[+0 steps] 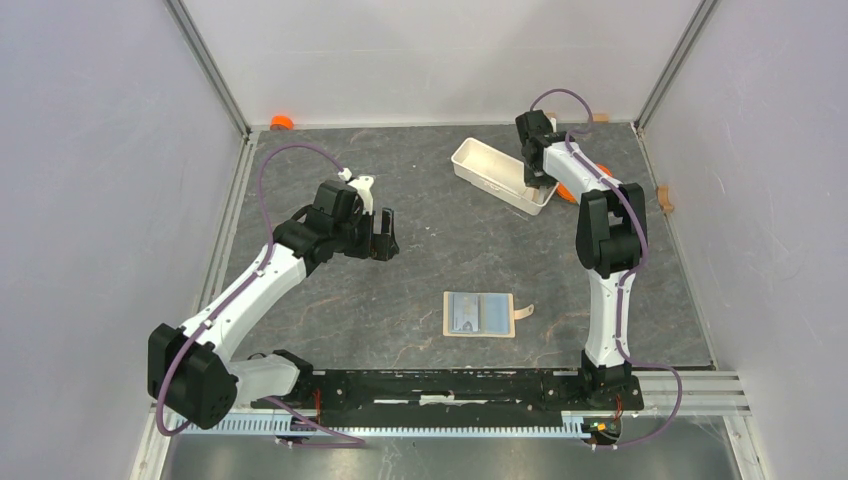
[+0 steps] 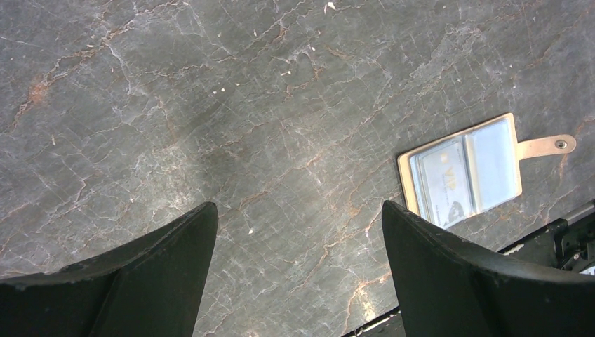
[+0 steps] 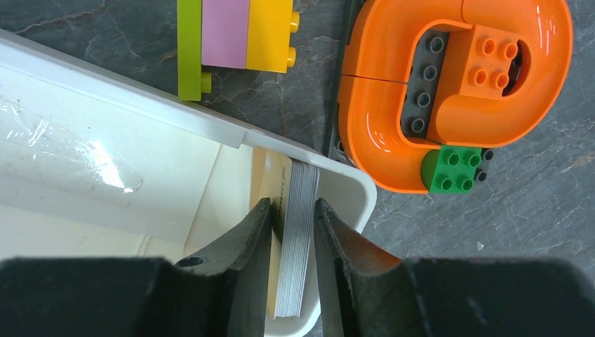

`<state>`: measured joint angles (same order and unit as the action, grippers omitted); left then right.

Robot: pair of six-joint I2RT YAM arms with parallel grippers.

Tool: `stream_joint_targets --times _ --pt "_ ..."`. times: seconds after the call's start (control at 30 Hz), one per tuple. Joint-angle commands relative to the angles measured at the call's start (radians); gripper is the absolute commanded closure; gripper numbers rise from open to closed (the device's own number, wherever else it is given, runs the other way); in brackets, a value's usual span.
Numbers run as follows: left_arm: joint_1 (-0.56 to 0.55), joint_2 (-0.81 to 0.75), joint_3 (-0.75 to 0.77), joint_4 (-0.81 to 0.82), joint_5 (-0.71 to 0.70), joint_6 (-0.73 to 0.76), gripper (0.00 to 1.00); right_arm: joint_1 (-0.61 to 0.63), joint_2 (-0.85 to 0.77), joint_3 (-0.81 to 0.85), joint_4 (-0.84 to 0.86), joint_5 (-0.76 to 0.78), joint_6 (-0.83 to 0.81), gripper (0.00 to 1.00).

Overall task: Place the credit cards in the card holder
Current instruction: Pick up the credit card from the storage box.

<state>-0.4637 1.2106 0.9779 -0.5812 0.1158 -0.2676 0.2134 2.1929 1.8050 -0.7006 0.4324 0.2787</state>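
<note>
The card holder (image 1: 479,314) lies open and flat on the dark table near the front middle, its snap tab pointing right. One pale card (image 2: 443,184) sits in its left pocket. In the right wrist view, a stack of credit cards (image 3: 298,239) stands on edge in the end corner of the white tray (image 3: 140,105). My right gripper (image 3: 292,203) reaches down into the tray (image 1: 480,165), shut on that stack, with a tan card (image 3: 270,189) against its left finger. My left gripper (image 1: 383,235) hovers wide open over bare table, left of the holder (image 2: 463,172), holding nothing.
An orange Duplo loop (image 3: 393,91) with grey, orange and green bricks lies just right of the tray. A green, pink and yellow brick stack (image 3: 224,35) lies behind it. Metal posts and walls enclose the table; a black rail (image 1: 450,385) runs along the near edge.
</note>
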Motion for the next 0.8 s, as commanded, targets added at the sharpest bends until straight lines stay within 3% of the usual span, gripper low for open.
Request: stream_joint_targets --times 0.0,0.6,0.77 --pt "0.004 -0.034 0.001 0.024 0.028 0.023 0.07 -0.009 -0.063 0.053 -0.032 0.048 -0.020 0.67" --pt "0.005 -0.047 -0.002 0.025 0.036 0.019 0.07 -0.011 -0.079 0.056 -0.063 0.070 -0.023 0.68" --pt "0.005 -0.049 -0.003 0.027 0.039 0.018 0.07 -0.011 -0.082 0.055 -0.066 0.068 -0.024 0.74"
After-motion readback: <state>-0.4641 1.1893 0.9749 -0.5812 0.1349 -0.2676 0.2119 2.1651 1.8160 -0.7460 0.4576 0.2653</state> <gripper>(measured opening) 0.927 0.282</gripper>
